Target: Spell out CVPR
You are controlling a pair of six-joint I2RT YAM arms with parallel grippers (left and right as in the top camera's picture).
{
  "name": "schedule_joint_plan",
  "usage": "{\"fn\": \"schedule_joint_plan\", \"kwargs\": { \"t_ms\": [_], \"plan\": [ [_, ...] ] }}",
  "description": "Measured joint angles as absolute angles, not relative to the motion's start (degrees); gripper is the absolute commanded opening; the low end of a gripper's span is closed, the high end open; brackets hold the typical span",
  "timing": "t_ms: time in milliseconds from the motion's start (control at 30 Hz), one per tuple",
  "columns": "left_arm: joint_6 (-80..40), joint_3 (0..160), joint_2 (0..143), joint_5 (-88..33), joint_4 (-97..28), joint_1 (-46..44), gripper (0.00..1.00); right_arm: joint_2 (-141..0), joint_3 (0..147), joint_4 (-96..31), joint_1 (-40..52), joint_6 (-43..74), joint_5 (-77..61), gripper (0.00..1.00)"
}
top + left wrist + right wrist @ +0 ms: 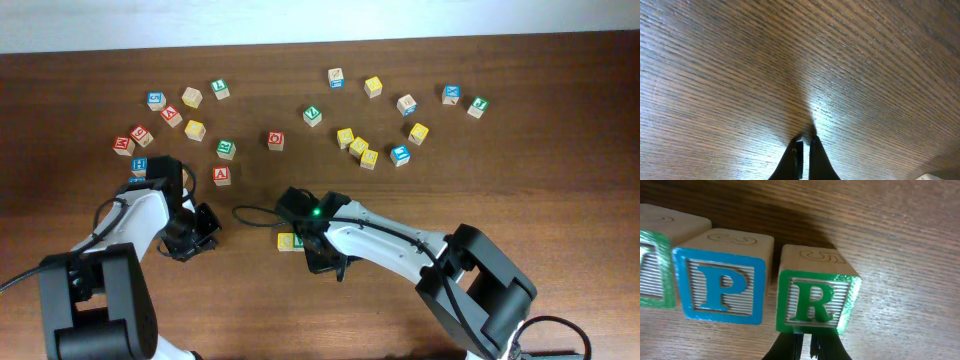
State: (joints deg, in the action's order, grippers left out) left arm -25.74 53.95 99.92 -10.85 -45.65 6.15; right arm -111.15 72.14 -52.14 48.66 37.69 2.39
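Observation:
In the right wrist view, the green R cube stands at the right end of a row, with the blue P cube to its left. Only an edge of the green V cube shows beyond that. My right gripper is shut, its tips at the R cube's lower front edge and nothing between them. Overhead, the yellow C cube shows at the row's left end; my right gripper hides the P and R cubes and part of the V cube. My left gripper is shut over bare wood, left of the row.
Many other letter cubes lie scattered across the far half of the table, such as a red one and a yellow cluster. A black cable loops above the table just left of the right wrist.

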Motion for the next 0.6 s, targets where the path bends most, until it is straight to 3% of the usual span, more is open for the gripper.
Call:
{"fn": "schedule_joint_plan", "kwargs": {
  "t_ms": [200, 400, 600],
  "plan": [
    [-25.74, 53.95, 99.92, -10.85, -45.65, 6.15, 0.00, -111.15, 72.16, -51.96, 48.66, 37.43, 0.99, 0.04],
    [-25.74, 53.98, 99.92, -10.50, -45.87, 5.17, 0.00, -109.93, 81.14, -64.93, 46.85, 37.28, -0.38, 0.04],
    [-26.44, 54.06, 99.92, -10.44, -44.10, -1.37, 0.00, -106.00, 81.49, -66.37, 33.10, 34.65, -1.37, 0.04]
  ]
}}
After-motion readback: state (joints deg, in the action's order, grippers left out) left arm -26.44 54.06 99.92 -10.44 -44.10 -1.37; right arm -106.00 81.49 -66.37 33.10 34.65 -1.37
